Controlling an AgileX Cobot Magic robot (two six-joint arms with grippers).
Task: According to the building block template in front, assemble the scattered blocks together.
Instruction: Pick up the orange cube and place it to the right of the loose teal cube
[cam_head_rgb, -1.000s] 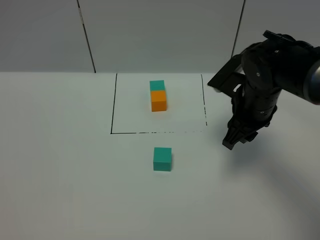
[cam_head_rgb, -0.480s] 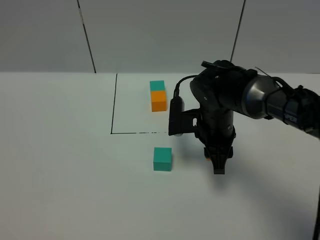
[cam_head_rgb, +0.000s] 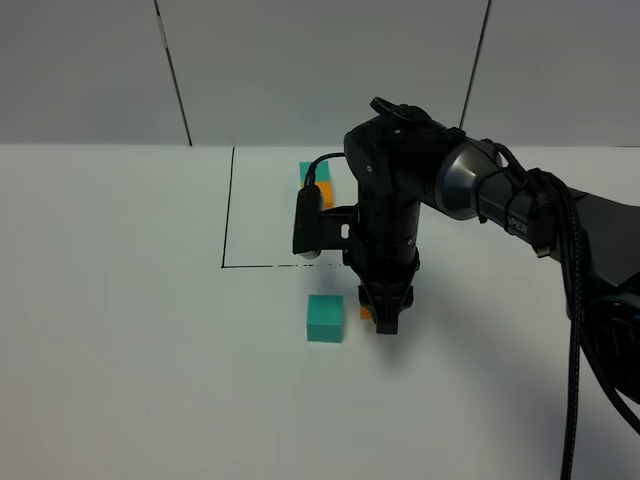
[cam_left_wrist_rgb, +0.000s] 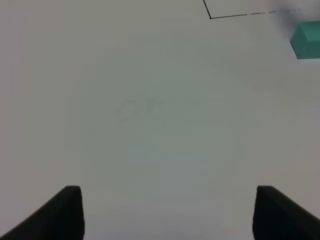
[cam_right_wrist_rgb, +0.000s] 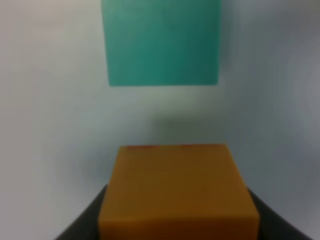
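A loose teal cube (cam_head_rgb: 325, 318) rests on the white table just in front of the black-lined rectangle (cam_head_rgb: 228, 210). My right gripper (cam_head_rgb: 385, 322) points down immediately to its right, shut on the orange cube (cam_head_rgb: 366, 314), which shows only as a sliver there. In the right wrist view the orange cube (cam_right_wrist_rgb: 177, 190) sits between the dark fingers with a small gap to the teal cube (cam_right_wrist_rgb: 162, 42). The template's teal cube (cam_head_rgb: 313, 170) and orange cube (cam_head_rgb: 325, 192) are partly hidden behind the arm. My left gripper (cam_left_wrist_rgb: 167, 215) is open over bare table, with the teal cube (cam_left_wrist_rgb: 306, 40) far off.
The right arm's cable and wrist camera (cam_head_rgb: 308, 225) hang over the rectangle's front line. A corner of that black line (cam_left_wrist_rgb: 210, 17) shows in the left wrist view. White table surface stretches to the left and front.
The right arm has swung from the table's right side leftward, bringing the orange cube down right beside the loose teal cube. The teal cube and the template have stayed put.
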